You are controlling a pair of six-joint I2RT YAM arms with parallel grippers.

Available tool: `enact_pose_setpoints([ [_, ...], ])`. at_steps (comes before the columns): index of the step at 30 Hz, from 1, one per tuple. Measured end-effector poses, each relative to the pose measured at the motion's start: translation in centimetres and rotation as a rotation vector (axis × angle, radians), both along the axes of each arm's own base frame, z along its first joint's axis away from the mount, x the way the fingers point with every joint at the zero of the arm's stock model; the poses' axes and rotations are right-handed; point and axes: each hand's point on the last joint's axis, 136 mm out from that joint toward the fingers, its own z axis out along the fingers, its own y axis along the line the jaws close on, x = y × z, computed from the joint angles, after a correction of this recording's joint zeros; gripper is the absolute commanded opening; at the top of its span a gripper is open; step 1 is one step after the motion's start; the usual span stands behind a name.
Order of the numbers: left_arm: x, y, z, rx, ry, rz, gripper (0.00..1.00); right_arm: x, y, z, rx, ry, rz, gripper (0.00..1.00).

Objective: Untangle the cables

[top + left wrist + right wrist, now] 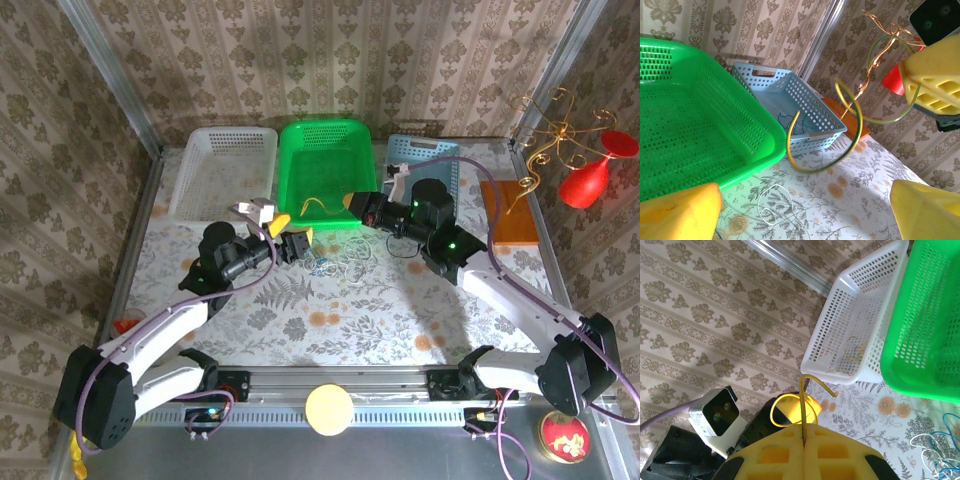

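Pinching a yellow cable over the green basket's near edge, the right gripper is clamped tight.
Close by, the left gripper gapes wide; other cables lie tangled on the table near both.

A left basket, middle basket and right basket are set side by side along the far edge of the table. The cables are piled just before the middle basket. A board is laid to the right of the right basket.
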Motion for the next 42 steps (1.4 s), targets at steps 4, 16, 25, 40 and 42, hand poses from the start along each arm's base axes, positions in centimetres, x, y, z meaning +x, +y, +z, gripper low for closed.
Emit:
enact_pose_setpoints([
  [4,0.3,0.1,0.1,-0.002,0.000,0.003,0.82,-0.2,0.4,-0.1,0.000,0.001,0.011,0.00],
  [16,1.3,0.4,-0.1,-0.001,0.006,0.020,0.78,-0.8,1.2,0.1,0.004,-0.006,0.036,0.00],
  [25,1.4,0.1,0.2,-0.007,0.000,0.005,0.54,-0.9,1.8,-0.5,-0.003,0.006,0.050,0.00],
  [40,1.1,0.6,1.0,-0.037,-0.009,0.002,0.00,-0.1,0.8,-0.6,-0.006,0.008,0.017,0.00],
  [42,0.8,1.0,1.7,-0.057,-0.019,0.007,0.00,0.3,0.3,-0.6,-0.007,0.009,0.000,0.00],
])
